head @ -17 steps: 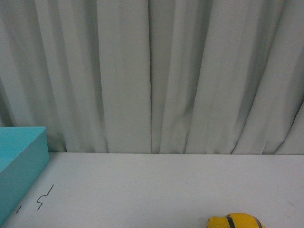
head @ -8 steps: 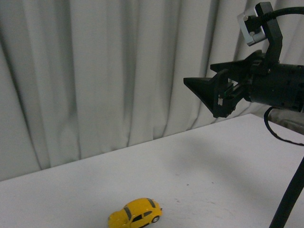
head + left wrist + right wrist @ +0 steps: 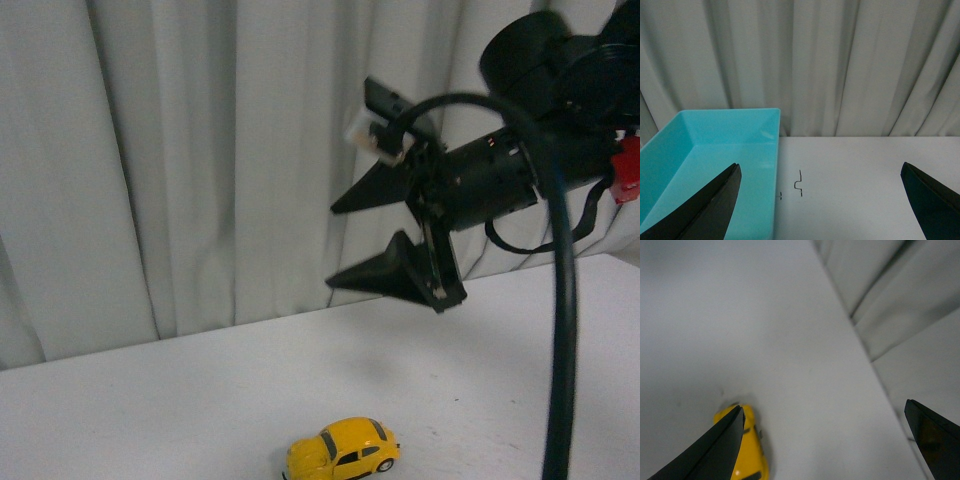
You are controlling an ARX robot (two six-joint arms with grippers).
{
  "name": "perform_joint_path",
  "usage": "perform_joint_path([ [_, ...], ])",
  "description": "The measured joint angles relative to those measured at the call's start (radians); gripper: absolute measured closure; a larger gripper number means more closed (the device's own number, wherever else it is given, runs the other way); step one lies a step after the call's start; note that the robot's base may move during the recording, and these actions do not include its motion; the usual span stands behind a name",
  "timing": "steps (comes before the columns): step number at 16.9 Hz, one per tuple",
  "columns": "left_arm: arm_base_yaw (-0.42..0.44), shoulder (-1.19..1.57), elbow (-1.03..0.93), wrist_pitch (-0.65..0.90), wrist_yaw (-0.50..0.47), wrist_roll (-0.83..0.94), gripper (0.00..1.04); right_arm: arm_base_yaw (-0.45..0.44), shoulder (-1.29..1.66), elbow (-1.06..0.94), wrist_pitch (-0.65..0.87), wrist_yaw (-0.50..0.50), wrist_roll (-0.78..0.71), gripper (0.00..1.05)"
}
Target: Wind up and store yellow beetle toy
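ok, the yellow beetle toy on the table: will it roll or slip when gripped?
Likely to roll: the yellow beetle toy sits upright on its wheels on the smooth white table, so a push along its length may send it off. Its rounded shell could slip out of a pinch from above. It looks small and rigid, so probably light.

backdrop: pleated grey-white curtain (image 3: 200, 170) | surface: plain white table (image 3: 150, 410) | light: dim, even

Colours and patterns
Seen: yellow beetle toy (image 3: 342, 449), dark windows; right gripper (image 3: 333, 246) black; bin (image 3: 730, 111) turquoise; table (image 3: 150, 400) white, small black marks (image 3: 799, 182); curtain (image 3: 200, 150) pale grey, vertical folds.
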Motion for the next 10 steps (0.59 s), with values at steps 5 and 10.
perform_joint_path([
  [5, 0.0, 0.0, 0.0, 0.0, 0.0, 0.0, 0.07, 0.047, 0.118, 0.123, -0.361, 0.133, -0.318, 0.07],
  [10, 0.0, 0.0, 0.0, 0.0, 0.0, 0.0, 0.07, 0.106, 0.235, 0.161, -0.528, 0.301, -0.587, 0.07],
])
